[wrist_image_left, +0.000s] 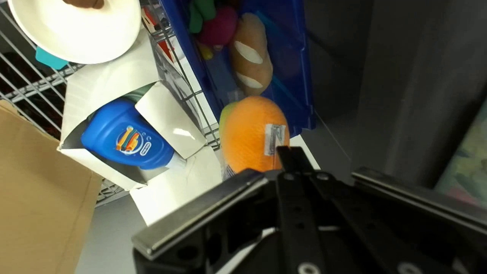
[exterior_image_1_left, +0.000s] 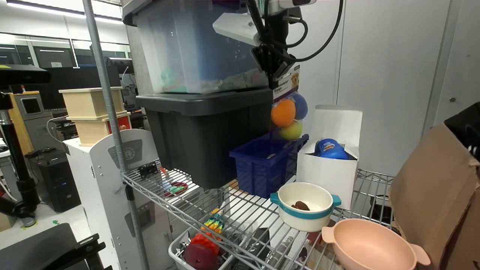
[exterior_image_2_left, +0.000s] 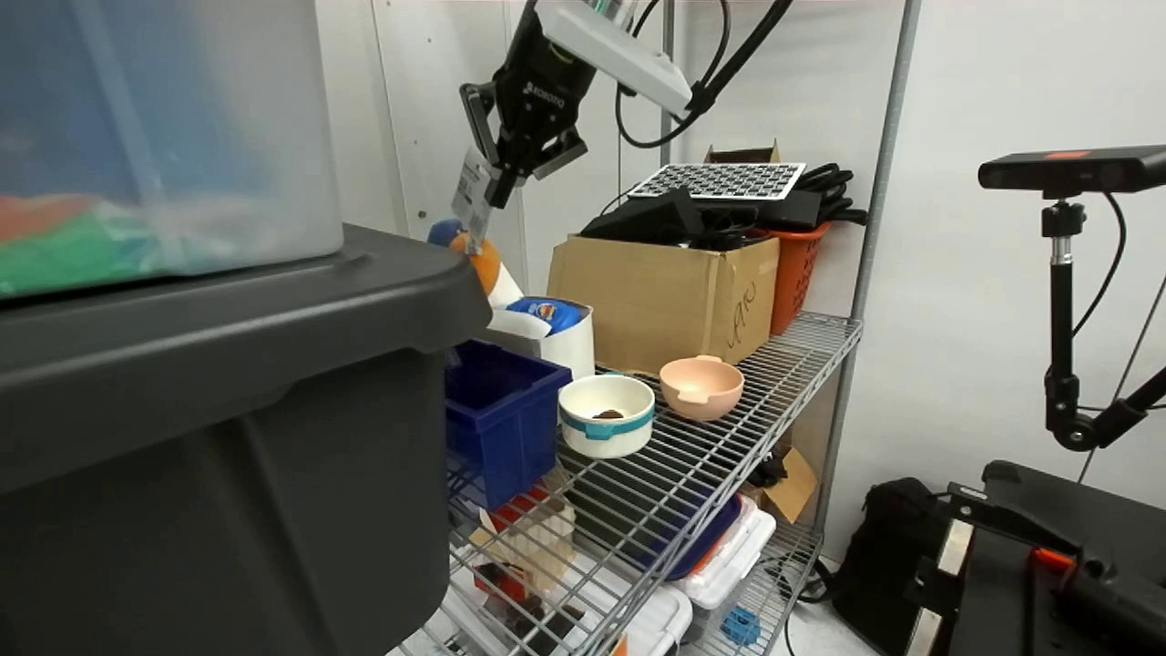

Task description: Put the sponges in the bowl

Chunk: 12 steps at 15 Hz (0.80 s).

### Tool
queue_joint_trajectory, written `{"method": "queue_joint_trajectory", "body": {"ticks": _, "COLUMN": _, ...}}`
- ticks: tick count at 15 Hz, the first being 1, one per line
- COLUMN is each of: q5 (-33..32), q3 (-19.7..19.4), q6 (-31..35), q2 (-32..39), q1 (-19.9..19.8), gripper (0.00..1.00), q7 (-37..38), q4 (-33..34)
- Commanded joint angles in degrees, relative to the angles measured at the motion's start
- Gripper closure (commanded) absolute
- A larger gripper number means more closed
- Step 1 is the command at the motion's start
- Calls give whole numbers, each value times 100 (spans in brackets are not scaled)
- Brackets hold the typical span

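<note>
Wire shelf [exterior_image_2_left: 802,342]: we've got sponges [exterior_image_1_left: 285,113] aloft in our pincer [wrist_image_left: 292,151].
Pinched tight on their card [exterior_image_1_left: 288,83]; they hang near blue bin [exterior_image_1_left: 257,176]; white bowl [exterior_image_1_left: 298,223] holds brown object [exterior_image_1_left: 300,206].

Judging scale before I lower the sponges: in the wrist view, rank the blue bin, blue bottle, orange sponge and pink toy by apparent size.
1. Blue bin, though cut off at the top
2. Blue bottle and orange sponge: too alike to rank; the sponge looks nearer the camera
3. Pink toy
</note>
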State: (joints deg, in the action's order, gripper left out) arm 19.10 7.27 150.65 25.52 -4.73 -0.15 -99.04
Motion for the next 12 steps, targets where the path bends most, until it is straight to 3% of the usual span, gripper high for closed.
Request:
{"method": "queue_joint_trajectory", "body": {"ticks": 1, "q5": 385, "q3": 118, "q6": -232, "q2": -324, "q1": -224, "gripper": 100, "q7": -377, "q4": -159}}
{"method": "queue_joint_trajectory", "body": {"ticks": 12, "q5": 843, "q3": -92, "q6": -969, "q2": -1174, "q1": -506, "gripper": 100, "q7": -944, "q4": -669}}
